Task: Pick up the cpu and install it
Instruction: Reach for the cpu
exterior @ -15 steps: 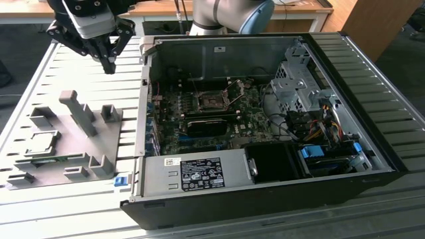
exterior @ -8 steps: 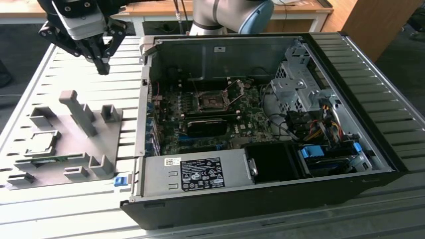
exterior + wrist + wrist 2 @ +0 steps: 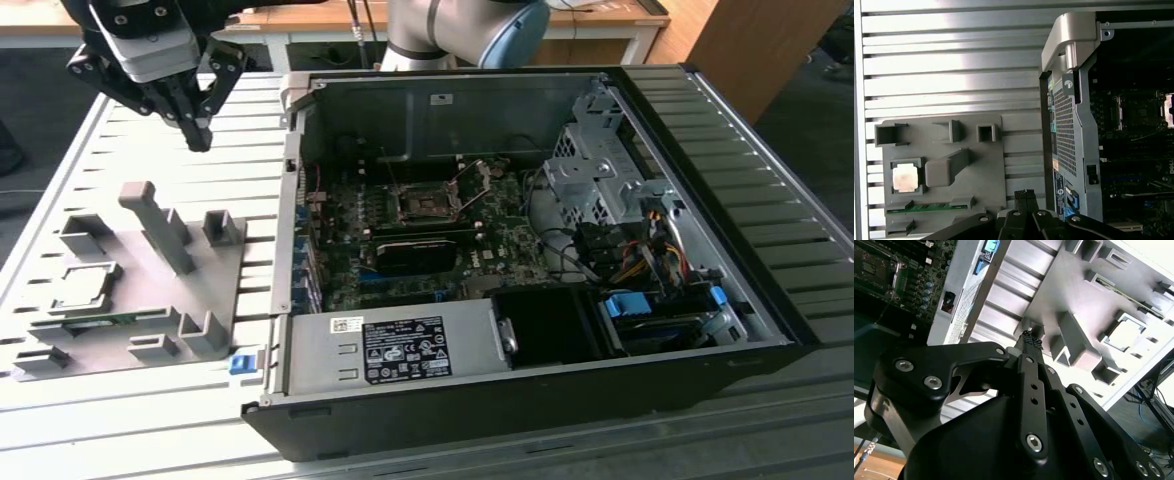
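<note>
Bright light glares off the slatted table (image 3: pixel 954 65), whitening the cpu (image 3: pixel 905 178) in the first wrist view; the case (image 3: pixel 1069 125) interior lies in shadow.

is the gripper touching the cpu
Apart. The exterior view shows the gripper above the slatted table, a clear gap from the cpu seated in its grey fixture.

**A robotics lab set up for computer assembly**

A robot arm (image 3: pixel 454 35) stands at the edge of a slatted aluminium worktop (image 3: pixel 747 130). On it lies an opened desktop computer case (image 3: pixel 441 110) with its motherboard (image 3: pixel 400 230) bare. Beside the case, a grey moulded fixture plate (image 3: pixel 200 295) holds a cpu (image 3: pixel 83 285) and a green memory stick (image 3: pixel 929 206) in its pockets. Wooden desks (image 3: pixel 307 15) stand behind, and in the second wrist view loose cables (image 3: pixel 1149 390) trail on the floor.
</note>
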You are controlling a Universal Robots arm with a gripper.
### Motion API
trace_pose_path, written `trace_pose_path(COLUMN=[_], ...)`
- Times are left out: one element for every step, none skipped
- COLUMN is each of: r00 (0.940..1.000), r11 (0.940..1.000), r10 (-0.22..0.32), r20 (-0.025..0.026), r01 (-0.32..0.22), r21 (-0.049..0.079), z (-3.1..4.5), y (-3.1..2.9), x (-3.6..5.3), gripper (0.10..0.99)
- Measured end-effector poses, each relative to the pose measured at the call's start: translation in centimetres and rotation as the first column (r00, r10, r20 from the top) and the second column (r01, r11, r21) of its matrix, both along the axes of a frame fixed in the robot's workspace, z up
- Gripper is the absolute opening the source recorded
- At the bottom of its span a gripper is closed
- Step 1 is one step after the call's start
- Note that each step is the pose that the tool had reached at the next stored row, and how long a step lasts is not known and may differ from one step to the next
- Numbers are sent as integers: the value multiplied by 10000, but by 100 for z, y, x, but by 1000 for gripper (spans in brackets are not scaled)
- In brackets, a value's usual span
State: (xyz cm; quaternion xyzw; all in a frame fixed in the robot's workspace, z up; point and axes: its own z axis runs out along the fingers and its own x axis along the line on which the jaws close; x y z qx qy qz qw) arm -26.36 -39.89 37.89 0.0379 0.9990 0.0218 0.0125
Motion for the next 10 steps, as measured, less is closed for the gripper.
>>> trace_pose_path(r00=[10000,10000,10000,10000,10000,10000,10000,10000,10000,10000], r11=[10000,10000,10000,10000,10000,10000,10000,10000,10000,10000], r10=[0,0,-1,0,0,0,0,0,0,0], r20=[0,-1,0,0,-1,-1,-1,-1,-1,-1], r01=[0,0,1,0,0,0,0,0,0,0], r21=[-1,0,0,0,0,0,-1,0,-1,0], z=[-1,-3,-4,-5,-7,-8,-9,-11,-12,-14], y=[0,0,0,0,0,0,0,0,0,0], x=[-10,-19,-28,-36,-44,-53,-62,-70,-78,-86], gripper=[106,106,106,106,106,106,106,106,106,106])
